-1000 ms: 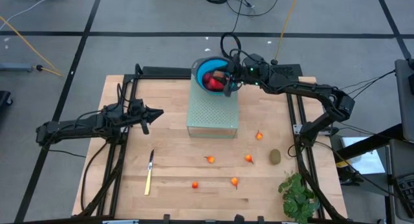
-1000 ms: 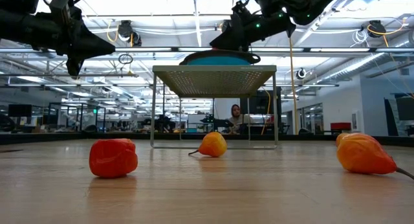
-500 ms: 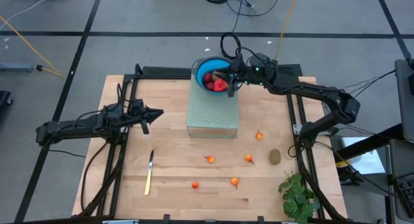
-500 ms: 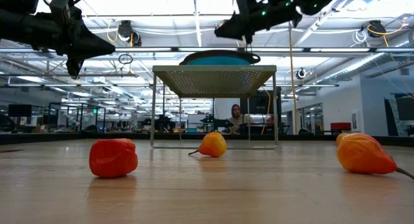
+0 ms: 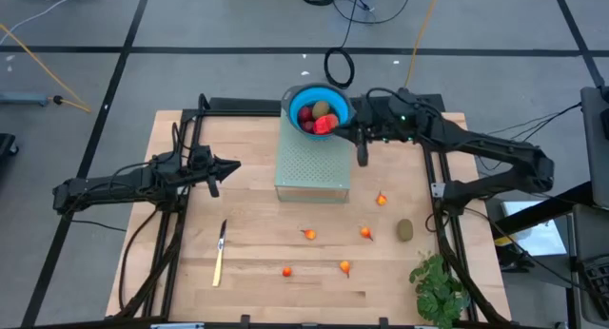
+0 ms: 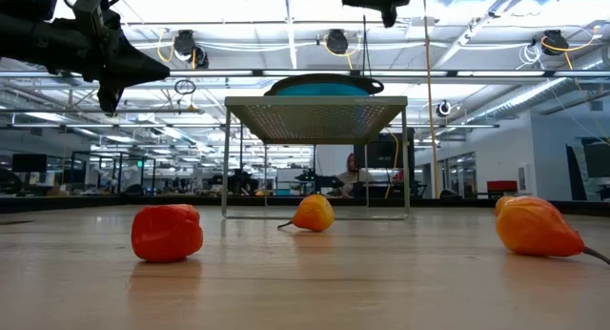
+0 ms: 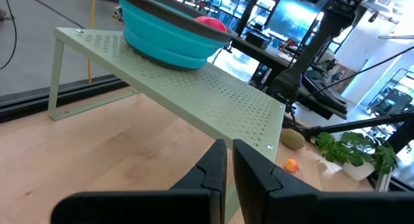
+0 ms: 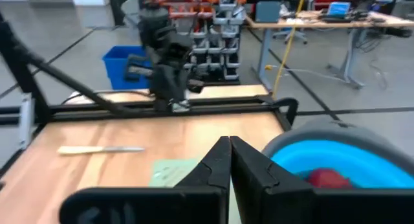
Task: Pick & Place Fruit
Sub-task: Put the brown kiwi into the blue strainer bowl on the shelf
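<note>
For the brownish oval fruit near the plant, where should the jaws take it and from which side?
Across its short middle, from straight above. The oval fruit lies flat on the table, its long axis roughly toward the shelf; nothing touches it. The plant sits close, so a side approach looks riskier.

No text, label or number can be read anywhere.

A bright blue bowl sits on a pale green stand dotted with small perforations, above frame centre. Inside show red pieces and a brownish-olive oval. Five tiny orange fruits dot the light wooden table; lower right, another olive oval and a green plant.
</note>
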